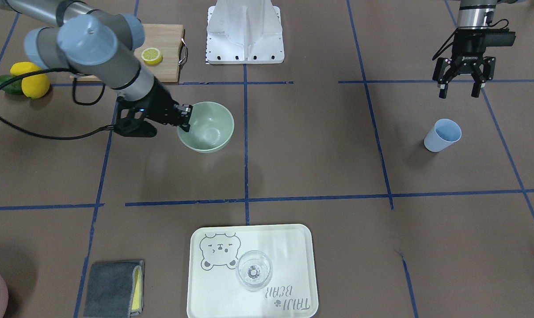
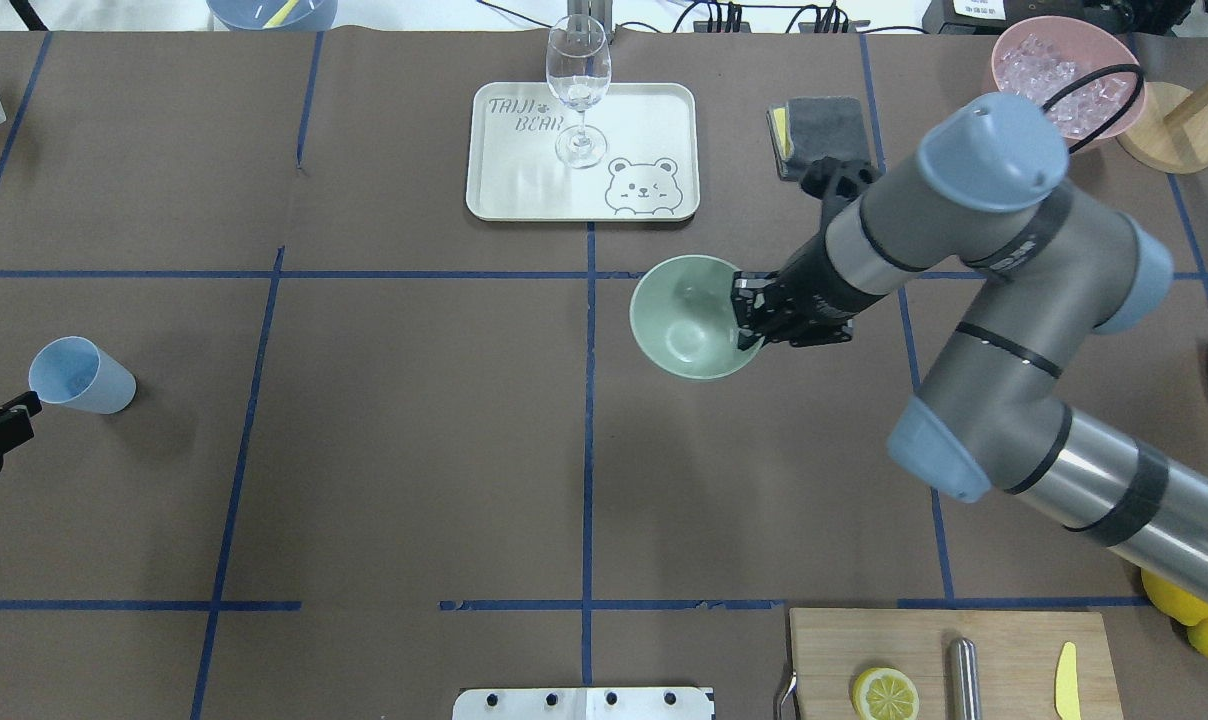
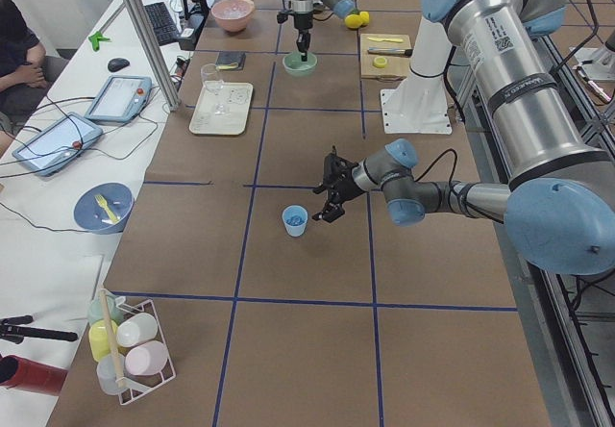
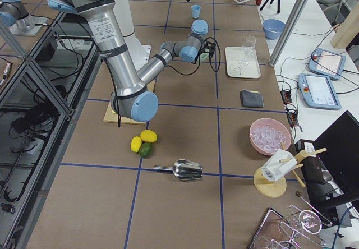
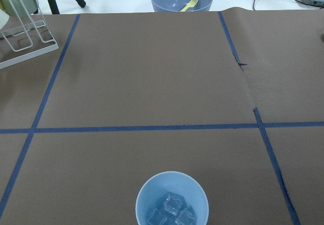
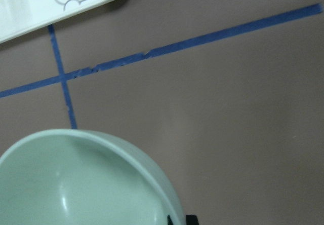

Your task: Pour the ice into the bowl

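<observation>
We are logging no pour yet: ice point(image 5: 172, 212) sitting in cup point(image 1: 443, 135); right gripper point(image 1: 185, 117) pinching empty bowl point(image 1: 209, 130) rim; left gripper point(image 1: 459, 93) agape, holding nothing.

Bright, even, diffuse light from above in all six views; brown table paper uniformly lit, no dim corners. Shadows soft-edged and faint: pale smudge beside the blue cup point(image 1: 443, 135), darker patch under the right arm point(image 1: 94, 48) in the front-facing view.

Glare: white base plate point(image 1: 245, 31) nearly blown out, surface detail lost; tray point(image 6: 20, 12) washed to flat white in the right wrist view; bright streak along the right arm's steel tube in the overhead view; thin highlight inside the bowl point(image 6: 86, 179).

Right wrist view soft overall, nearest bowl rim out of focus. Left wrist view sharp, facets of the ice point(image 5: 172, 212) distinct.

Side views wide-angle: near left arm point(image 3: 509, 71) swollen at the frame edge, pole point(image 3: 144, 33) leaning.
</observation>
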`<action>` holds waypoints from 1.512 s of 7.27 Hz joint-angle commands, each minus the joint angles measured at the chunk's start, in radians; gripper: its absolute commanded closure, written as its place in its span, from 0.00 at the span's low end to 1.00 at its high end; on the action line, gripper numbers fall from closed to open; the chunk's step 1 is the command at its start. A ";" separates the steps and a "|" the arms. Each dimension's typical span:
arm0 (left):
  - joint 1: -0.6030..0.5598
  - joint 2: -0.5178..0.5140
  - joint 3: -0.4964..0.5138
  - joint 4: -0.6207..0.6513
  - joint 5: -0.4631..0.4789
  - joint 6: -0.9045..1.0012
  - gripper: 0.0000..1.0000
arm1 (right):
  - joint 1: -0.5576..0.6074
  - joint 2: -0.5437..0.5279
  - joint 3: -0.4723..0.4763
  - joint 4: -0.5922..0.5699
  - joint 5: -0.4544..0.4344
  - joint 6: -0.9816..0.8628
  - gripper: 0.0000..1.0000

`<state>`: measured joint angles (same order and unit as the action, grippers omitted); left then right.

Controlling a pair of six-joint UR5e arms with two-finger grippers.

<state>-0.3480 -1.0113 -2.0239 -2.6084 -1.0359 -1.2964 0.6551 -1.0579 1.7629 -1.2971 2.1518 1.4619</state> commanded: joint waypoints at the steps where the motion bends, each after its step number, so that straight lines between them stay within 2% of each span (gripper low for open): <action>1: 0.076 -0.027 0.049 -0.001 0.115 -0.038 0.01 | -0.101 0.186 -0.147 -0.019 -0.110 0.096 1.00; 3: 0.115 -0.064 0.060 -0.001 0.151 -0.038 0.01 | -0.133 0.387 -0.410 -0.010 -0.182 0.106 1.00; 4: 0.138 -0.070 0.104 -0.002 0.204 -0.041 0.01 | -0.134 0.435 -0.474 -0.007 -0.197 0.104 1.00; 6: 0.156 -0.102 0.143 -0.004 0.235 -0.066 0.01 | -0.144 0.507 -0.574 -0.005 -0.216 0.103 1.00; 11: 0.156 -0.153 0.218 -0.007 0.249 -0.067 0.01 | -0.205 0.512 -0.559 -0.007 -0.207 0.123 1.00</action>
<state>-0.1919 -1.1472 -1.8257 -2.6148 -0.7876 -1.3634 0.4647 -0.5435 1.1999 -1.3039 1.9444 1.5816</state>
